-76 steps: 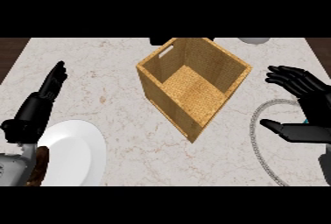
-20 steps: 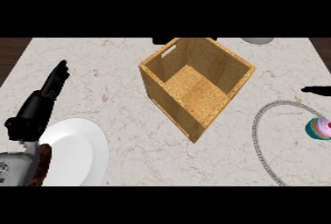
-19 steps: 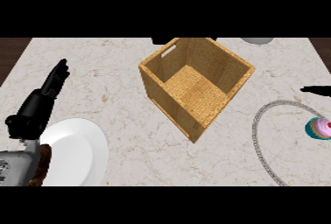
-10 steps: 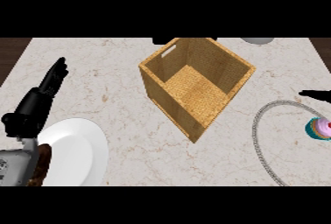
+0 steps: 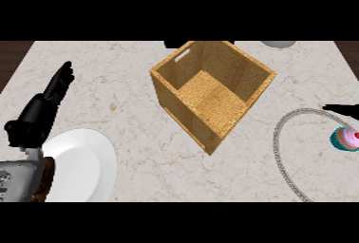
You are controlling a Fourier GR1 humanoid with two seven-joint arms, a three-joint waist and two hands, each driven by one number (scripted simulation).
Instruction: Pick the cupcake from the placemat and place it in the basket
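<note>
Cupcake (image 5: pixel 346 139) uncovered! Our right hand (image 5: pixel 341 108) had drawn back to a dark sliver at the right edge, its grip beyond telling, and our left hand (image 5: pixel 41 111) rested open at the left. Just below that sliver the cupcake sat on the placemat (image 5: pixel 280 142), well apart from the basket (image 5: pixel 210 90), not yet picked.

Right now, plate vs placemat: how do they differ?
Look: the plate is solid white; the placemat is counter-toned with a grey rim.
Place: the plate lies at lower left by the left hand; the placemat lies at right, cut off by the view's edge.
Load: the cupcake sits on the placemat, not on the plate.
Both are round and flat on the counter.
</note>
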